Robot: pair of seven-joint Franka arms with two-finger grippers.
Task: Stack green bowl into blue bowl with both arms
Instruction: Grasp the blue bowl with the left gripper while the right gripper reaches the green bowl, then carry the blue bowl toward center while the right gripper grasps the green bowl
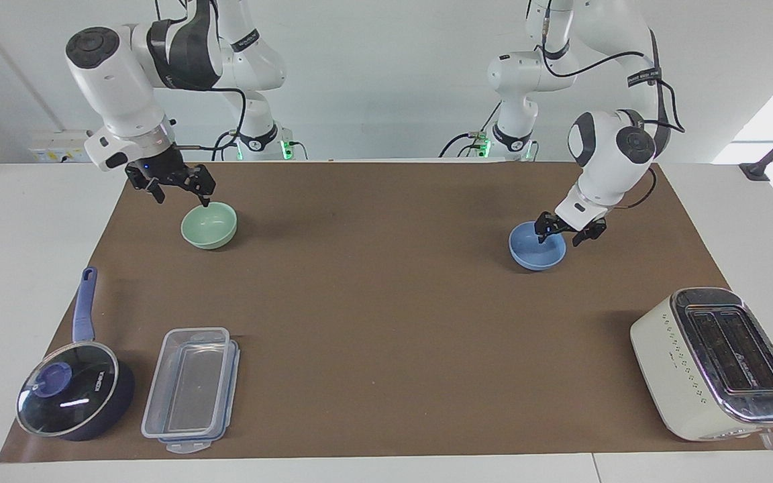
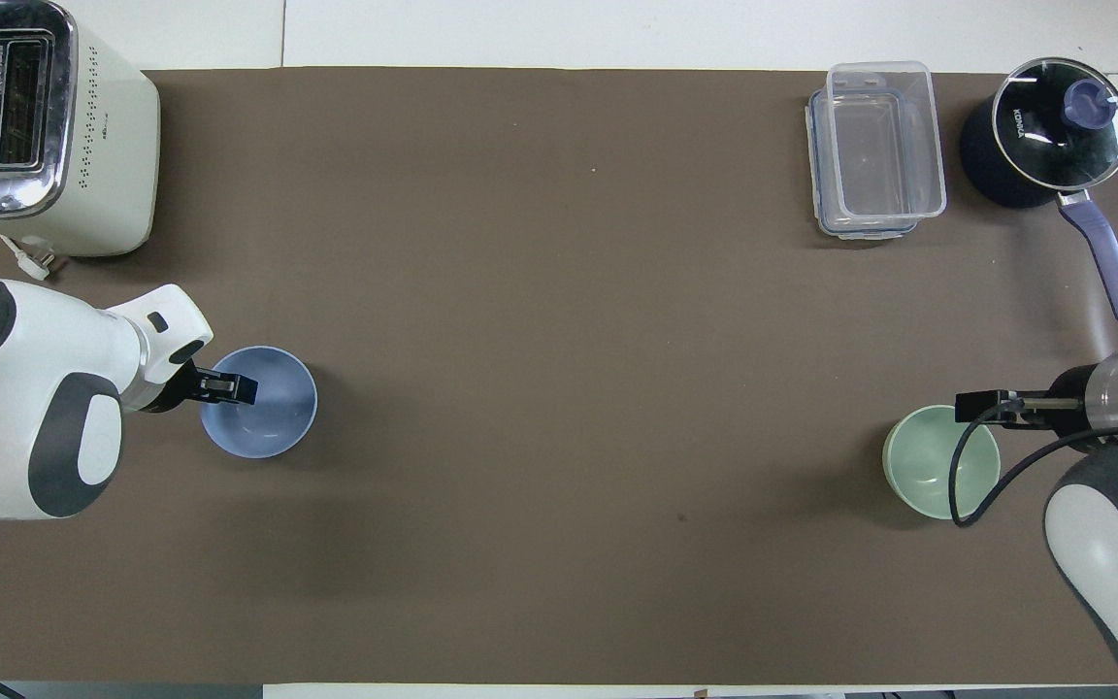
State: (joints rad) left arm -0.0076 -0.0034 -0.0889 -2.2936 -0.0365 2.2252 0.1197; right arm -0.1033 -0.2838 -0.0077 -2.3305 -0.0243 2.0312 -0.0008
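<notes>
Two bowls sat on the brown mat (image 1: 386, 308) covering the bench (image 1: 24, 268), well apart — the green bowl (image 1: 209, 225) toward the right arm's end, the blue bowl (image 1: 537, 246) toward the left arm's end, both upright and at about the same distance from the robots. The right tool (image 1: 175, 193) hung well above the green bowl's rim on the side away from the robots, its fingers spread and holding nothing. The left tool (image 1: 564, 233) was down at the blue bowl's rim with its fingers released, one finger (image 1: 542, 235) dipping inside the bowl and the other outside the wall; whether they touched it I cannot tell. Farther from the robots stood a toaster (image 1: 715, 362) at the left arm's end, and a clear container (image 1: 192, 389) beside a lidded saucepan (image 1: 71, 396) at the right arm's end.
</notes>
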